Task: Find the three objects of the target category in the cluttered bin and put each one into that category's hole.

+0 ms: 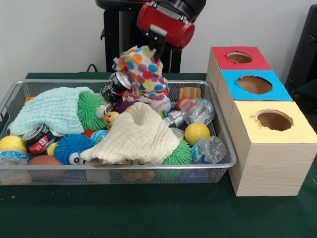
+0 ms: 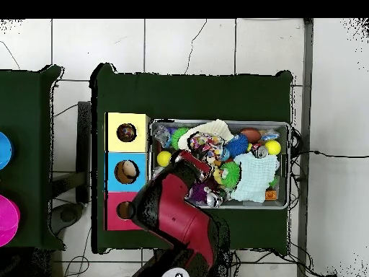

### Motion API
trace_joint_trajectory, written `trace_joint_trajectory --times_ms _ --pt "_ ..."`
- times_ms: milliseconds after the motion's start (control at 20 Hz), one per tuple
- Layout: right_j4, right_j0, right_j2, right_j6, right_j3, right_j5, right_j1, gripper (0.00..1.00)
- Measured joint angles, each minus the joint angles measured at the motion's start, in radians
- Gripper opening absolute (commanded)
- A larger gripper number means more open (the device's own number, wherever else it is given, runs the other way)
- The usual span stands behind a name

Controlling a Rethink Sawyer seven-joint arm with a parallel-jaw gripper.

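Observation:
My gripper (image 1: pixel 152 50) is shut on a spotted cloth (image 1: pixel 141 73), white with red, blue, yellow and pink spots. It holds the cloth hanging above the back middle of the wire mesh bin (image 1: pixel 229 148). The cloth's lower edge is just over the clutter. In the overhead view the cloth (image 2: pixel 207 144) shows beyond the end of the red arm (image 2: pixel 176 213), inside the bin (image 2: pixel 287 128). The round hole (image 1: pixel 274 120) in the yellow-topped box is to the bin's right, nearest the camera; it also shows in the overhead view (image 2: pixel 127 133). No other spotted cloth shows.
The bin holds a cream waffle towel (image 1: pixel 138 135), a mint-green towel (image 1: pixel 53 110), a green spiky ball (image 1: pixel 92 110), a blue spiky ball (image 1: pixel 72 147), a yellow ball (image 1: pixel 196 133) and cans (image 1: pixel 39 140). The blue-topped hole (image 1: pixel 254 84) and red-topped hole (image 1: pixel 239 57) lie behind the yellow one.

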Motion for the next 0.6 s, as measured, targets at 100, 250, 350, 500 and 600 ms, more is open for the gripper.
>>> trace_joint_trajectory --times_ms 100,250,350,500,600 --pt "0.000 0.002 0.000 0.000 -0.014 0.085 -0.034 0.00" --pt "0.000 0.013 -0.003 0.000 -0.048 0.243 -0.076 0.00" --pt "-0.001 0.022 -0.003 0.000 -0.071 0.332 -0.097 0.00" --pt "0.000 0.028 0.000 0.000 -0.102 0.421 -0.119 0.00" --pt "0.000 0.032 0.003 0.000 -0.124 0.464 -0.133 0.00"
